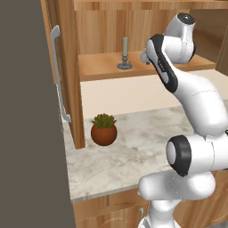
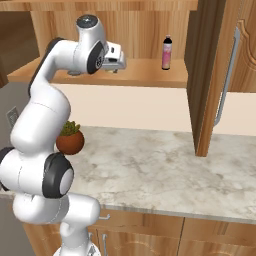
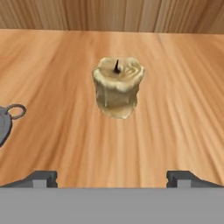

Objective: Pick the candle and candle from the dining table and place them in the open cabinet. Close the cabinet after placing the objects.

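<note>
The short golden-tan candle [image 3: 117, 87] stands upright on the wooden shelf [image 3: 175, 109] of the open cabinet [image 1: 102, 67]. It is free, a little ahead of my gripper [image 3: 112, 179] and centred between the fingertips [image 3: 43, 178]. The gripper [image 2: 117, 61] is open and holds nothing, hovering just over the shelf. The slim taper candle [image 1: 125, 52] stands on its dark dish base further left on the same shelf. The ring handle of that base [image 3: 16, 111] shows at the left edge of the hand view.
A pink bottle [image 2: 167, 52] stands on the shelf to the right. Both cabinet doors [image 1: 67, 75] [image 2: 220, 75] hang open with long silver handles. Below, a potted succulent [image 1: 104, 129] sits on the marbled counter [image 1: 142, 147].
</note>
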{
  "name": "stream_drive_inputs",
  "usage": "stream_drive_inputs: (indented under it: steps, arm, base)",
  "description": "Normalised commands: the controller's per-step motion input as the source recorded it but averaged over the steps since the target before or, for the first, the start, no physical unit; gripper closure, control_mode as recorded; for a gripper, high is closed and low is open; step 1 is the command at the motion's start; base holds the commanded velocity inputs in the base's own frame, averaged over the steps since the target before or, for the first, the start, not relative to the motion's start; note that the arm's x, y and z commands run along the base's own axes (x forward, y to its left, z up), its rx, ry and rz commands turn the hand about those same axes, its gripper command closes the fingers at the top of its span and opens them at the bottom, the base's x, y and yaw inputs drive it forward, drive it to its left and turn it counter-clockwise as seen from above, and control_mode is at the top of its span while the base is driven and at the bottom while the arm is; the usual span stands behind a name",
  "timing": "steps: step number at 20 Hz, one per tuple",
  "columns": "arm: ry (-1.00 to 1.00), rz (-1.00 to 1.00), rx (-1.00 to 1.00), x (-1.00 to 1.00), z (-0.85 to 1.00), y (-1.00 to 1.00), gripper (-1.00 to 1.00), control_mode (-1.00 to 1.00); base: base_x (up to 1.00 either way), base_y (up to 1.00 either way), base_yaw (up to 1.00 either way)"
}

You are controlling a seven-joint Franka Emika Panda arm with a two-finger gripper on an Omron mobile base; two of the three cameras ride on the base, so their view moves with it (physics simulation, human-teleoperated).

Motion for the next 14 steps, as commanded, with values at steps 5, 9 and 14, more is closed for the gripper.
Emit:
stream_drive_inputs:
  steps: [5, 9, 14]
  arm:
    - [-0.07, 0.00, 0.00, -0.59, 0.00, 0.00, -1.00, -1.00]
    - [-0.05, 0.00, 0.00, -0.60, -0.05, 0.00, -1.00, -1.00]
    - [-0.06, 0.00, 0.00, -0.59, -0.11, 0.00, -1.00, -1.00]
  base:
    - [0.00, 0.00, 0.00]
    - [0.00, 0.00, 0.00]
    - [0.00, 0.00, 0.00]
